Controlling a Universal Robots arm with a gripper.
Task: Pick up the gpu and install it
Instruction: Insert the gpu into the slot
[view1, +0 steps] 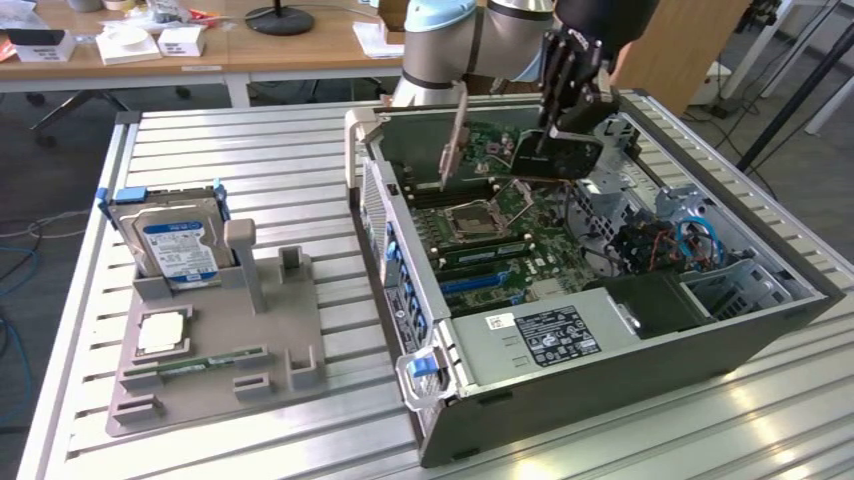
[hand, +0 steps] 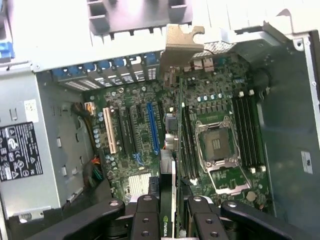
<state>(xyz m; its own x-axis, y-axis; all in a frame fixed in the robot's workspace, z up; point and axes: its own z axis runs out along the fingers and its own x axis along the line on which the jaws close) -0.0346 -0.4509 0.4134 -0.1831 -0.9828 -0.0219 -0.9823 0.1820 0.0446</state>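
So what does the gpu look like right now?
The gpu is a thin, flat black card with a pale metal bracket along one end. The gripper clamps it, holding it on edge over the green board inside the open case. It looks not yet seated in a slot.

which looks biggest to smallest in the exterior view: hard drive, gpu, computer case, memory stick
1. computer case
2. hard drive
3. gpu, farther back and tilted, so its rank against the drive is unsure
4. memory stick
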